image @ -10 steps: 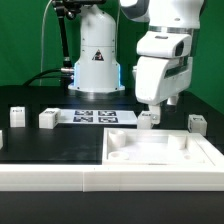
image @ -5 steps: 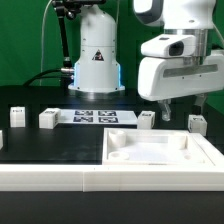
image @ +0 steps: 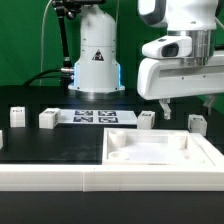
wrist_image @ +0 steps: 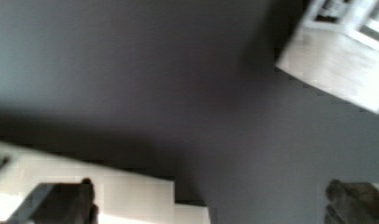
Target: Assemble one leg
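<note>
The gripper (image: 190, 106) hangs well above the black worktop (image: 60, 145) with its 2 fingers spread wide and nothing between them. The wrist view confirms this: both fingertips (wrist_image: 61, 200) stand far apart, the left one over a white shape, the right one over dark surface. The leg (image: 147, 119) stands upright on the worktop just off the marker board (image: 95, 117), at the end toward the exterior view's right and just behind the large white panel (image: 150, 150). A second leg (image: 197, 122) stands further toward the exterior view's right. A third leg (image: 47, 119) and a fourth leg (image: 16, 115) wait on the other side of the board. All 4 stand apart from one another, probably so that open fingers can come down around any one without knocking the next. The wide spread and the height suggest a gripper travelling or lining up rather than grasping. Compared with 1.0 s ago, the gripper has moved toward the exterior view's right. Since 0.5 s ago it has drifted only slightly further that way. The leg stands where it stood, not picked up. The wrist view is too blurred to name the white shapes at its edges.
</note>
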You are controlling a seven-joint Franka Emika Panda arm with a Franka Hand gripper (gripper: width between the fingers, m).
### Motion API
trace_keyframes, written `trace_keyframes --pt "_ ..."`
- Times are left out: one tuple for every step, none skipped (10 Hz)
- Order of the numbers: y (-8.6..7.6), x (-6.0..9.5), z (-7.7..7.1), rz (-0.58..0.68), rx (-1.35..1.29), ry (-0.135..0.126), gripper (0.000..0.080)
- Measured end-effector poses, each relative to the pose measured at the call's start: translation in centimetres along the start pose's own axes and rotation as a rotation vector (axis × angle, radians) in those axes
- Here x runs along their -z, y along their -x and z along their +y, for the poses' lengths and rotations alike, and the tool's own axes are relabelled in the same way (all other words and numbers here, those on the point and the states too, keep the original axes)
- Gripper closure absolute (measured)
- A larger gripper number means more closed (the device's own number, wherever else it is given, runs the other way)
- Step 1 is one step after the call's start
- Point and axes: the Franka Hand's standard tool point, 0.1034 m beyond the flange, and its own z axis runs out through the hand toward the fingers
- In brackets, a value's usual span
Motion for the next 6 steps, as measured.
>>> trace_keyframes --pt "0.7 -0.4 -1.1 0.0 -0.078 -0.005 0.0151" --pt "1.2 -0.9 -2.2 -0.001 -0.098 -0.009 0.0151" --pt "1.2 -0.9 -2.3 -0.002 -0.098 -0.011 0.0151" --pt "1.3 -1.0 -2.3 -0.004 -0.095 -0.01 0.0151" --pt "1.4 -1.0 -2.1 -0.025 -0.087 -0.004 0.0151" --pt "1.3 -1.0 -2.2 -0.03 -0.094 -0.004 0.0151"
